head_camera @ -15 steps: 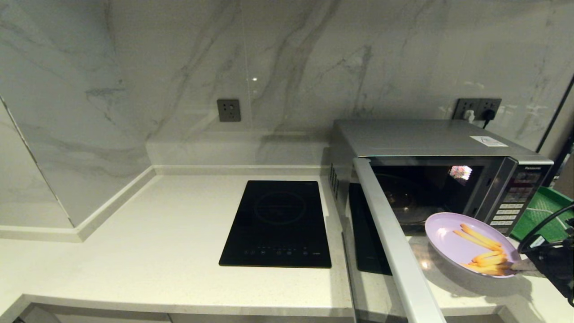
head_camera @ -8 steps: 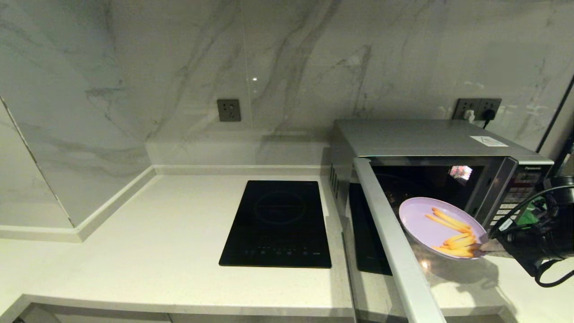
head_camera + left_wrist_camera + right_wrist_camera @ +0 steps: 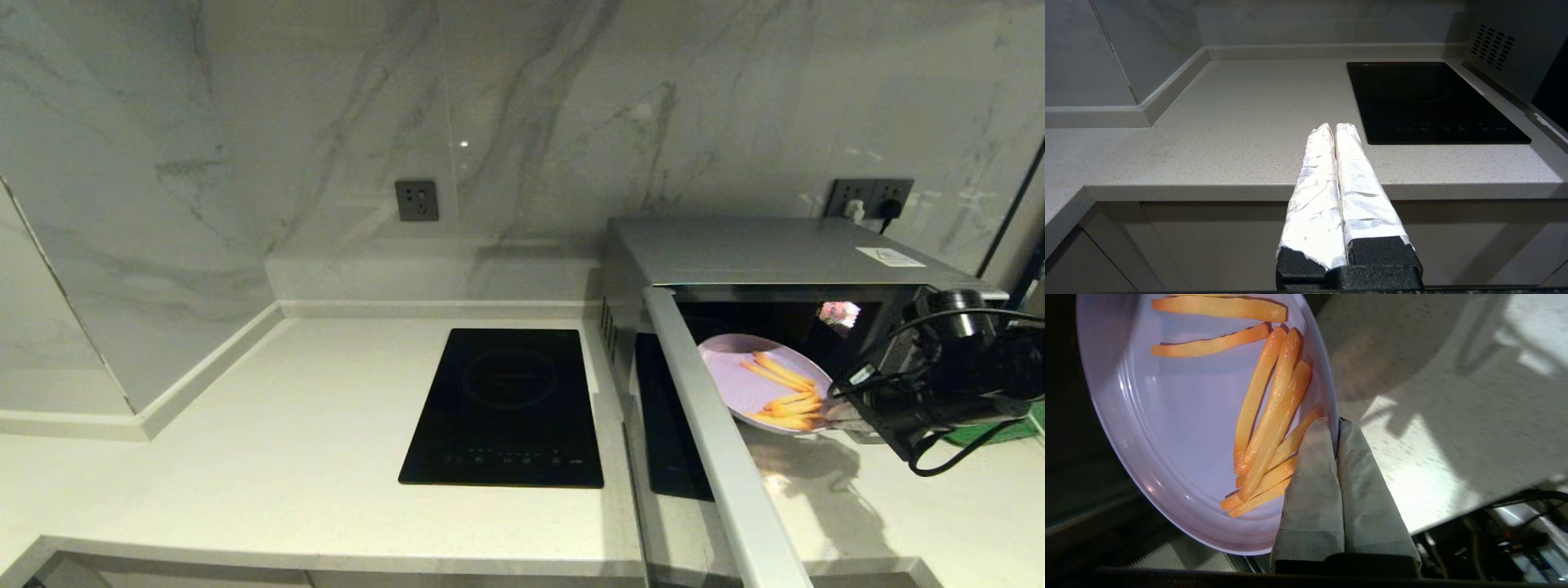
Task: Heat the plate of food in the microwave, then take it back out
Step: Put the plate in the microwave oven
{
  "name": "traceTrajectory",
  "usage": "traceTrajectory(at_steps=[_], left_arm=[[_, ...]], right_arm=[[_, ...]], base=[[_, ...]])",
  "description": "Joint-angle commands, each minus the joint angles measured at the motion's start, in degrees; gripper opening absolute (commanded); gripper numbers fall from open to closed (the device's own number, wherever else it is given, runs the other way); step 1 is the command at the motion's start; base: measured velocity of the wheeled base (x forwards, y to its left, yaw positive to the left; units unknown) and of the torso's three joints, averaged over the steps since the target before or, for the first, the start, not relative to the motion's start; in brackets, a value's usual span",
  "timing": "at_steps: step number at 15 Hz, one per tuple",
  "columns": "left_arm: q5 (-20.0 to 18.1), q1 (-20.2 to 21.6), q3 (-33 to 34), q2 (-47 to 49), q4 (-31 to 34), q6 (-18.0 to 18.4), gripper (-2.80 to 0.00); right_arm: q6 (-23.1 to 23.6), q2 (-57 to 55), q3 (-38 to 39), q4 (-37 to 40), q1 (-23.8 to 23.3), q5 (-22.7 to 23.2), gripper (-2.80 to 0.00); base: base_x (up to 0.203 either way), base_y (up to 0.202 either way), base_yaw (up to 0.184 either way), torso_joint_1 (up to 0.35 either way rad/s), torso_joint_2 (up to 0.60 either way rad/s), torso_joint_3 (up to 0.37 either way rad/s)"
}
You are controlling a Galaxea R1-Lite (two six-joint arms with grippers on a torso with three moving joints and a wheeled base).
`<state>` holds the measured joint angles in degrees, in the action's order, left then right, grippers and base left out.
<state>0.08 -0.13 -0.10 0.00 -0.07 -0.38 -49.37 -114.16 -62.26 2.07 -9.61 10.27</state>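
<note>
While the microwave [image 3: 784,269] stands with its door [image 3: 718,441] swung open, the right gripper [image 3: 834,411] has carried the plate of food [image 3: 755,380] into the mouth of the oven, jaws pinched shut on the near rim. Loading looks almost done. The left gripper [image 3: 1334,130] sits parked, closed and empty, beside the induction hob [image 3: 506,404].

The microwave [image 3: 784,269] sits on the bench [image 3: 286,425] at the right, with its door [image 3: 722,457] swung open toward the front. The hob [image 3: 506,408] lies in the bench just left of it. The plate of food [image 3: 763,380] is partly inside the microwave's opening.
</note>
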Motion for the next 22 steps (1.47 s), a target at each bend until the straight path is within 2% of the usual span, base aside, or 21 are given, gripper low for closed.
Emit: traceTrajectory(at_steps=[1, 5, 7, 22], left_arm=[[0.0, 0.0, 0.0, 0.0, 0.0, -0.1, -2.8], [0.0, 0.0, 0.0, 0.0, 0.0, 0.0, -2.8], [0.0, 0.0, 0.0, 0.0, 0.0, 0.0, -2.8], [0.0, 0.0, 0.0, 0.0, 0.0, -0.1, -2.8]], right_arm=[[-4.3, -4.4, -4.2, 0.1, 1.2, -0.2, -2.8], [-9.9, -7.6, -9.1, 0.2, 3.7, -0.8, -2.8], [-12.4, -9.6, -11.3, 0.2, 4.9, -2.8, -2.8], [-14.5, -12.6, -15.8, -0.4, 6.1, -3.2, -2.8]], base=[[0.0, 0.0, 0.0, 0.0, 0.0, 0.0], [0.0, 0.0, 0.0, 0.0, 0.0, 0.0], [0.0, 0.0, 0.0, 0.0, 0.0, 0.0], [0.0, 0.0, 0.0, 0.0, 0.0, 0.0]])
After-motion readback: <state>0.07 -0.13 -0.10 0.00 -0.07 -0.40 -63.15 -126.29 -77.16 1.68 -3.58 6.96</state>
